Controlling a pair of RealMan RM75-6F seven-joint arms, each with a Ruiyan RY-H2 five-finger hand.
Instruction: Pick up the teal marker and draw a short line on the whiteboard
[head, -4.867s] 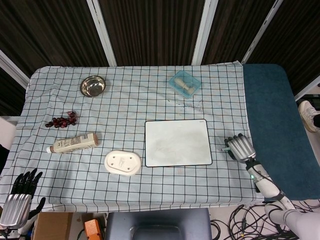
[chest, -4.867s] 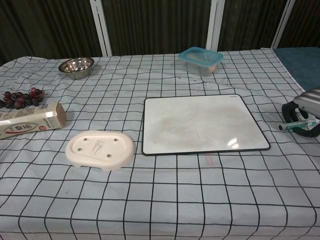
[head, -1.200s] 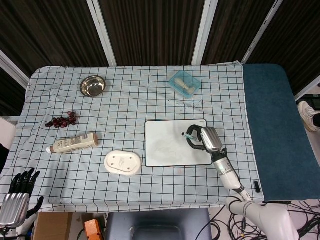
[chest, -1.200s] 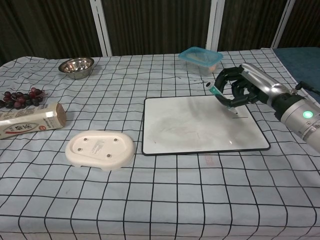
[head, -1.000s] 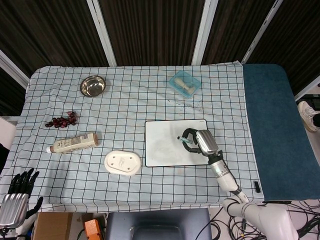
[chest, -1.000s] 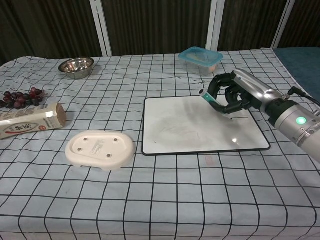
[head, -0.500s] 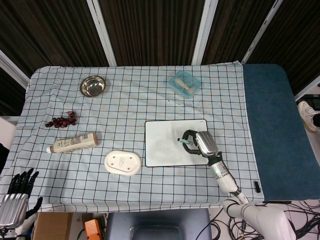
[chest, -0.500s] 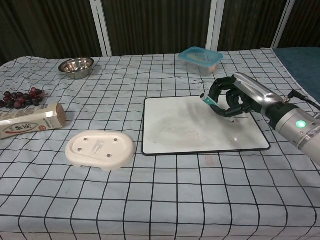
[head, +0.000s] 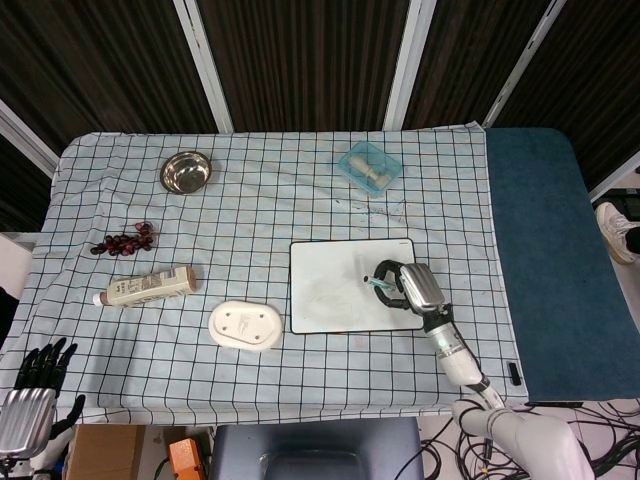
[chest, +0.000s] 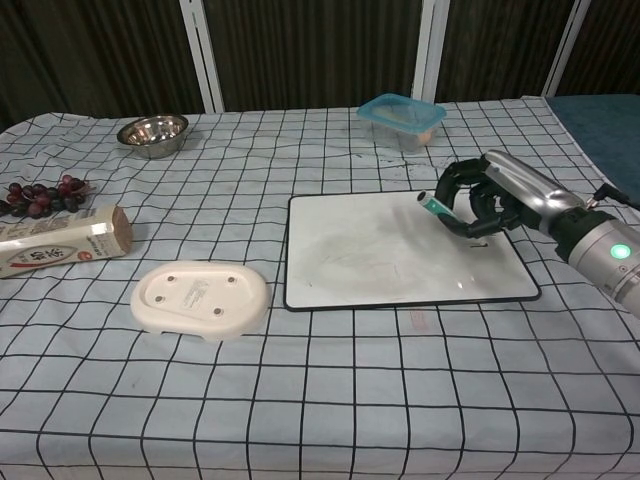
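My right hand (head: 412, 288) (chest: 492, 199) hangs over the right half of the whiteboard (head: 340, 290) (chest: 380, 250) and grips the teal marker (head: 378, 286) (chest: 446, 216). The marker slants down, its tip at or just above the board surface near the right side. A faint short dark mark shows on the board beside the tip in the chest view. My left hand (head: 35, 395) rests off the table's front left corner with its fingers apart and nothing in it; only the head view shows it.
A white oval soap dish (head: 245, 325) (chest: 202, 298) lies left of the board. A lidded teal container (head: 368, 166) (chest: 402, 120) stands behind it. Further left are a milk tea bottle, grapes (head: 124, 240) (chest: 38, 195) and a steel bowl (head: 186, 171) (chest: 153, 133).
Over the last second my right hand has slid to the right across the board with the marker. Earlier it came in from the table's right edge. The left hand stayed put.
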